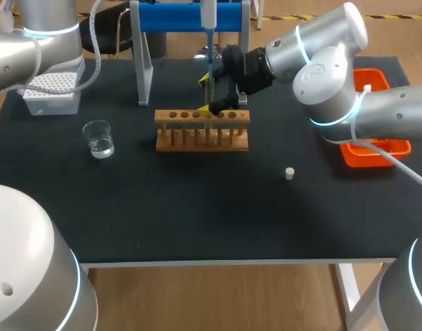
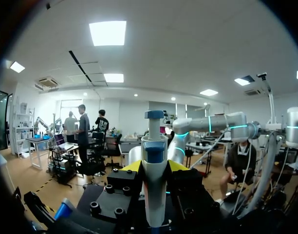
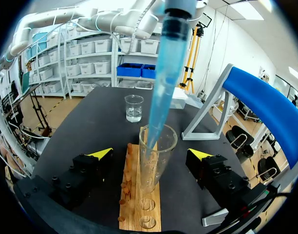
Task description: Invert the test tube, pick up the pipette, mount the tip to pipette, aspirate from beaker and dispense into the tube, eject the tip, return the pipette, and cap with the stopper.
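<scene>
My left gripper (image 2: pixel 155 166) is shut on the white and blue pipette (image 2: pixel 154 185), which stands upright between its yellow fingertips. In the head view the pipette (image 1: pixel 208 27) hangs over the wooden rack (image 1: pixel 201 131); the left gripper itself is above that view's edge. The blue tip (image 3: pixel 161 87) reaches down into the mouth of the glass test tube (image 3: pixel 167 148), which stands upright in the rack (image 3: pixel 139 200). My right gripper (image 3: pixel 150 155) is open, one finger on each side of the tube and apart from it. It sits at the rack's back (image 1: pixel 214 105).
A beaker (image 1: pixel 99 140) with clear liquid stands left of the rack, a white tip box (image 1: pixel 51 93) at the back left. The blue pipette stand (image 1: pixel 190 17) is behind the rack. A small white stopper (image 1: pixel 289 173) lies front right; an orange bin (image 1: pixel 376 148) at the right.
</scene>
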`<state>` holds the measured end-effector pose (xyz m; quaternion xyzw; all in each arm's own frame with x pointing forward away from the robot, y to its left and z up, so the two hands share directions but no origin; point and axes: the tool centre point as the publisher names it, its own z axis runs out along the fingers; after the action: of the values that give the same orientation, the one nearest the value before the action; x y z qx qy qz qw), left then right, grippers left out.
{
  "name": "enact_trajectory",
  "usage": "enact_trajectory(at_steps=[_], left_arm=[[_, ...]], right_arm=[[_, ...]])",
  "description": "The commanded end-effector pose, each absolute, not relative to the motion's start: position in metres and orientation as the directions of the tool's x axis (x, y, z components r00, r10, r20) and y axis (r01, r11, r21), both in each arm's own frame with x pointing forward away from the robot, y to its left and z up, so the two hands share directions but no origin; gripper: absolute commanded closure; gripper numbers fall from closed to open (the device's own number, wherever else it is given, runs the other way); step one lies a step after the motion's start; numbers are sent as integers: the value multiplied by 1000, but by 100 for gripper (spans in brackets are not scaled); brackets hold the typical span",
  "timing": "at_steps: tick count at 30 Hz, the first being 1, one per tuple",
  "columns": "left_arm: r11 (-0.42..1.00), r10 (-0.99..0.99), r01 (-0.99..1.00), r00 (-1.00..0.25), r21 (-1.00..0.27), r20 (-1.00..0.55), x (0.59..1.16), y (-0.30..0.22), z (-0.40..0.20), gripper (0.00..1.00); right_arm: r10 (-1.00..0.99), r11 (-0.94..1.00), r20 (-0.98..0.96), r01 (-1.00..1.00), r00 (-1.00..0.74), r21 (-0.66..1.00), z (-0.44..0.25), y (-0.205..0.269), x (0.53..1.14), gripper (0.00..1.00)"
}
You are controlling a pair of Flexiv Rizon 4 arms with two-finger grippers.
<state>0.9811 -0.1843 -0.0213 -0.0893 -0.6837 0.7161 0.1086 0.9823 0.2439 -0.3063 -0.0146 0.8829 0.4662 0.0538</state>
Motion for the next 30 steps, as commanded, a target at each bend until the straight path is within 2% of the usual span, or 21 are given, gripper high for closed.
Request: enact_trajectory(at_steps=[1,7,23,30], left_arm=[[-38,287,-35,-958,-999,22,984,-184,-22,100],[6,279,-29,-960,-1000,30,984,-184,-23,100],[-55,270,16,-962,-998,-30,986,-184,-22,100],[-49,291,-16,-957,-999,1,986,-184,-22,100]], right_arm=[[21,568,-106,-76,-994,820,-305,243,983,0],[21,568,-106,-76,-994,820,-305,243,983,0],[21,568,-106,-76,-994,820,-305,243,983,0],[21,568,-106,-76,-994,820,-305,243,983,0]])
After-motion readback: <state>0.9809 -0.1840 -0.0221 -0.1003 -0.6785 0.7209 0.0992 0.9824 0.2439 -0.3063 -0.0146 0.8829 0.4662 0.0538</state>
